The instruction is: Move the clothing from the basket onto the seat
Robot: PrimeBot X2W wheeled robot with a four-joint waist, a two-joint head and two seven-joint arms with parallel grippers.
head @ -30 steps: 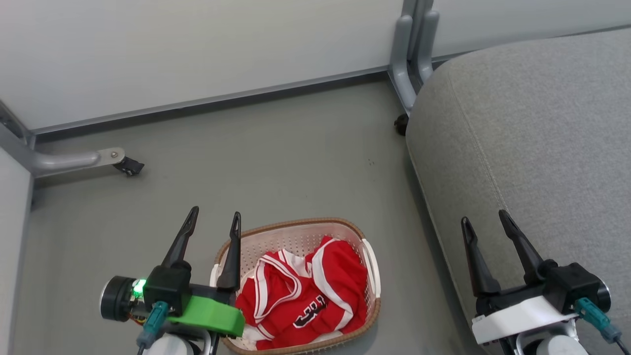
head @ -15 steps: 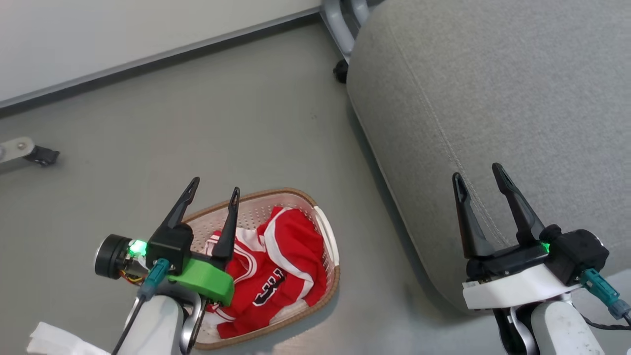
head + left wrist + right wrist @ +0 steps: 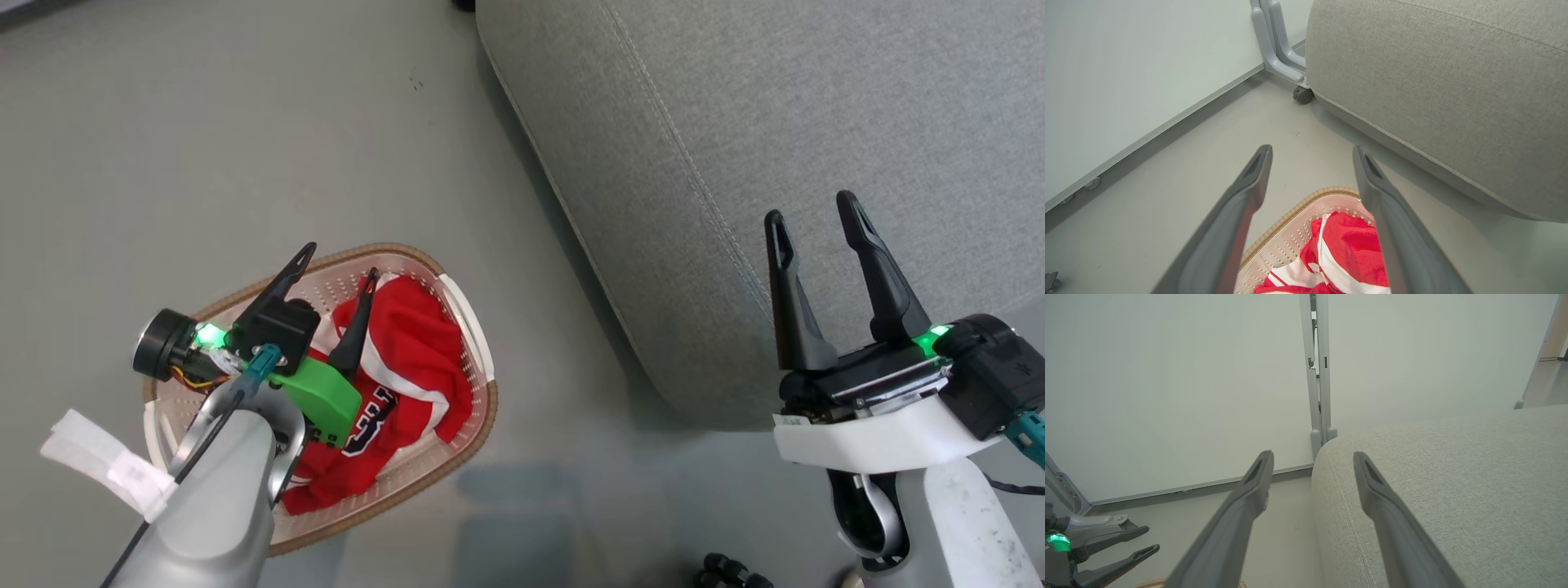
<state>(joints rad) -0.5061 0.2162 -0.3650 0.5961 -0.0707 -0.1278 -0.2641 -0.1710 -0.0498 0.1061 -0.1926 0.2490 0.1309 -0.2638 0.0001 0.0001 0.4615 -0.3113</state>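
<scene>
While above basket (image 3: 467,322), left pincer (image 3: 342,258) agape

Head cam: steep down-look on basket (image 3: 384,247) & seat (image 3: 775,106). L wrist: low, close, shares both. R wrist: level, faces wall (image 3: 1167,396).

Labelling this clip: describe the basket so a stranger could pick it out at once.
Start at the large light-grey fabric seat cushion; on the grey floor to its left stands a small cream-white perforated plastic basket. Its brown woven-look rim and the red, white-trimmed clothing inside set it apart.
</scene>
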